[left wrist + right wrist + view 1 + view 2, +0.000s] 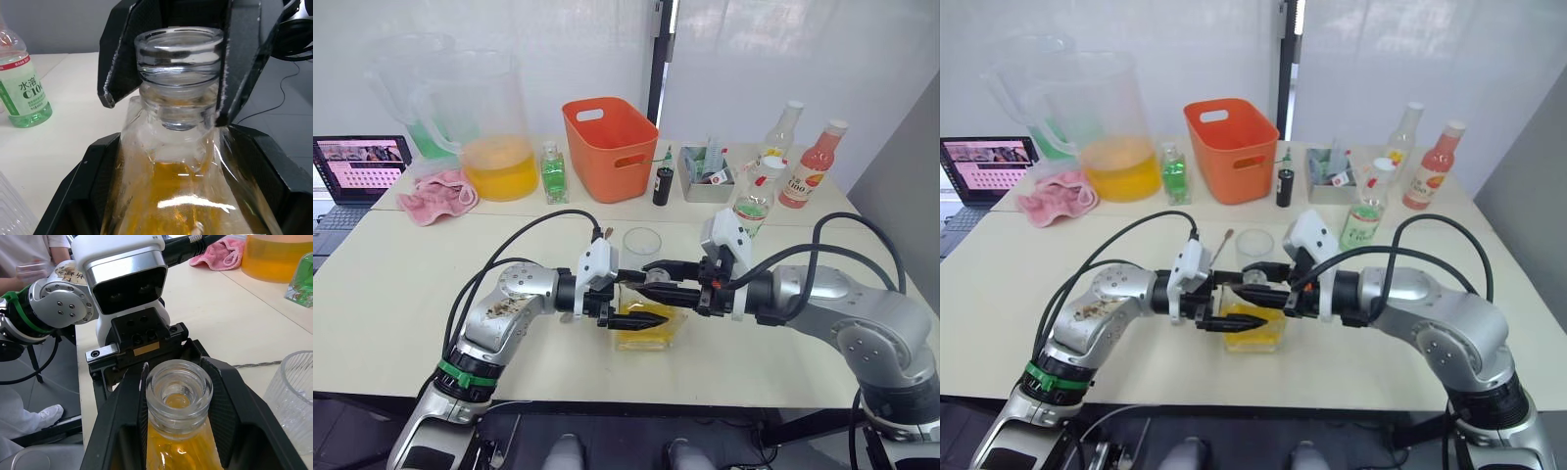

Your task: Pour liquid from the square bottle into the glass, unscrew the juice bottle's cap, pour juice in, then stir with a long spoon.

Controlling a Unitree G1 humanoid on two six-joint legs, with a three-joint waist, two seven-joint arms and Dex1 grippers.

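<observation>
Gripping the square bottle [646,328] with both left gripper [641,318] and right gripper [658,284], I see its neck still stoppered above the worktop [401,294]; the glass [641,247] behind looks empty, so every pour remains.

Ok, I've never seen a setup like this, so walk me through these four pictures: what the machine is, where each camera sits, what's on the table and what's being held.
It is a humanoid robot with two arms, each ending in a two-fingered black gripper. Two pictures come from its head, looking down over the arms; the other two come from cameras on each wrist, looking along the fingers.

Both the left gripper and the right gripper meet at the square bottle of yellow liquid, which is held up above the table. The wrist views show its neck closed by a glass stopper, with fingers on both sides.

Just behind stands the empty glass. To the right is the juice bottle; farther back, an orange basket and a big pitcher.
</observation>
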